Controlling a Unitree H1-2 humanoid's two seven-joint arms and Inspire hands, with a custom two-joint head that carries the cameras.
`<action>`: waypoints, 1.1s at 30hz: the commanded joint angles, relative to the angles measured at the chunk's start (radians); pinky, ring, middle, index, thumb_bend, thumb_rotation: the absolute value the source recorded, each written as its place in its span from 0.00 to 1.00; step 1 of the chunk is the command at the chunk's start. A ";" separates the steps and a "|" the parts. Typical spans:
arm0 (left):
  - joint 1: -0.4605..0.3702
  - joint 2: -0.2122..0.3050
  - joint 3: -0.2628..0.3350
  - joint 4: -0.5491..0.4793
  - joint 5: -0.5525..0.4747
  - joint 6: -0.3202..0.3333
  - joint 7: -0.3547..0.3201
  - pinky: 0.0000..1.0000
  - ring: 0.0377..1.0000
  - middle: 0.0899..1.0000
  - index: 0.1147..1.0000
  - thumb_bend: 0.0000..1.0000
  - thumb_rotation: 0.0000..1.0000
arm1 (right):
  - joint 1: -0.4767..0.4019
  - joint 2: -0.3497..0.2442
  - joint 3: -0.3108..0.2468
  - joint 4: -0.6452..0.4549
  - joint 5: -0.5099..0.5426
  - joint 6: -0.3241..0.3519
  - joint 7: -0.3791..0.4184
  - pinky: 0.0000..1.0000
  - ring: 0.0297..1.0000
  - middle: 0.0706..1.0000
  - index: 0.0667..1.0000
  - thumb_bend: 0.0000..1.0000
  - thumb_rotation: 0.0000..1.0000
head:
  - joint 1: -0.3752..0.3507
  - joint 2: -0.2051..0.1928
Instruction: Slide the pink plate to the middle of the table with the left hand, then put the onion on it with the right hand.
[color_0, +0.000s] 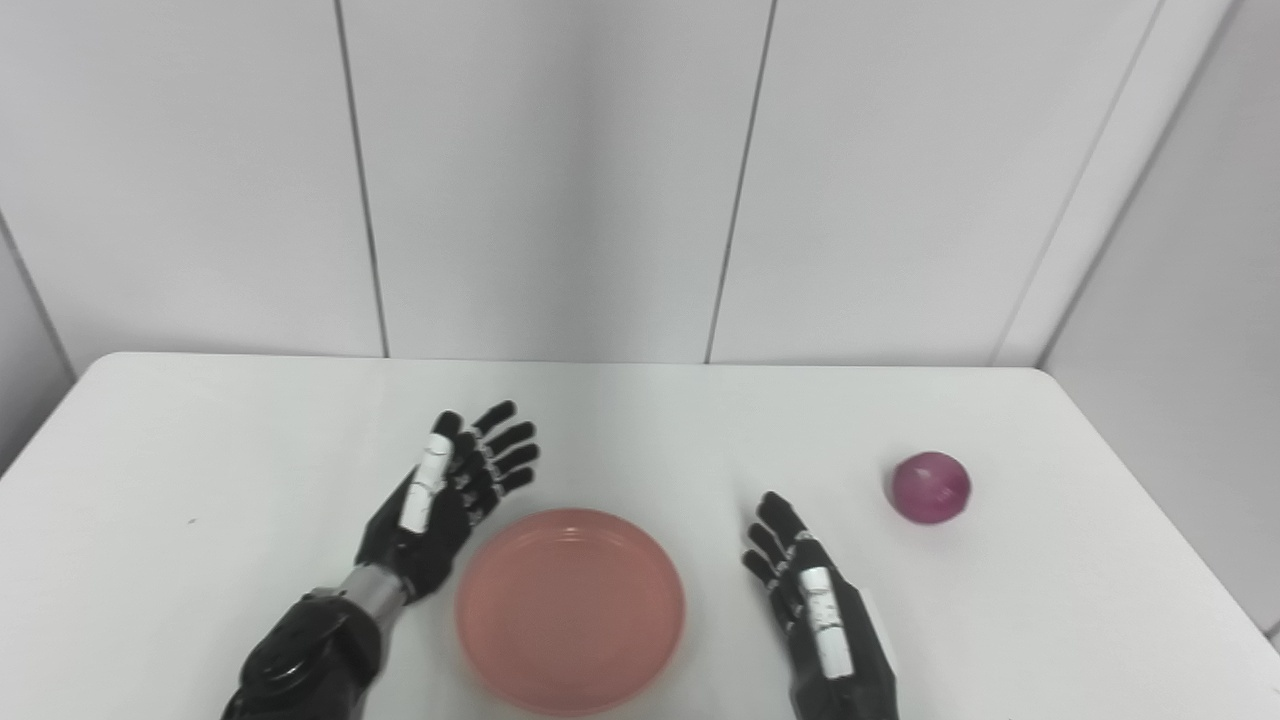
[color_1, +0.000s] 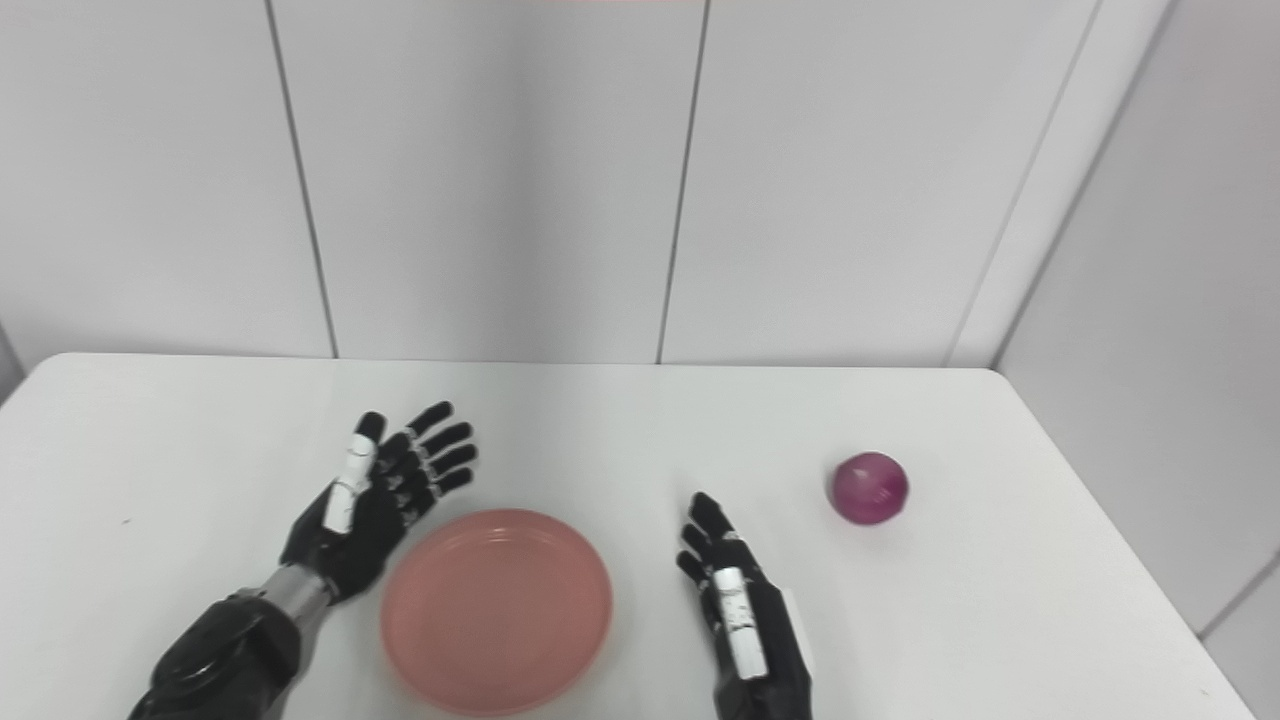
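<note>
Pink, round, shallow plastic plate (color_0: 570, 608) lying empty near the table's front edge, roughly mid-width, so sliding looking done or nearly so. Purple-red round onion (color_0: 930, 487) sitting well apart to the right on the white table (color_0: 200, 450), not yet picked up. Black left hand (color_0: 450, 490) resting just beside the plate's left rim, fingers spread, holding nothing. Black right hand (color_0: 815, 610) waiting between plate and onion, fingers extended, empty.
</note>
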 joint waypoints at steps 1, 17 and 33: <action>0.058 0.030 0.002 0.115 0.035 0.033 0.014 0.90 0.87 0.86 0.88 0.84 0.86 | 0.006 -0.010 -0.004 0.001 -0.029 -0.068 -0.007 0.90 0.90 0.88 0.86 0.84 0.78 | -0.017 -0.018; 0.032 0.063 0.040 0.250 0.024 -0.044 -0.060 0.96 0.90 0.89 0.90 0.81 0.88 | -0.009 -0.041 -0.016 -0.044 -0.247 -0.179 -0.110 0.85 0.90 0.89 0.86 0.83 0.81 | -0.141 -0.097; 0.035 0.072 0.056 0.258 0.026 -0.022 -0.054 0.94 0.91 0.90 0.92 0.73 0.94 | -0.043 -0.105 -0.043 -0.120 -0.530 -0.221 -0.236 0.85 0.90 0.88 0.87 0.83 0.66 | -0.201 -0.162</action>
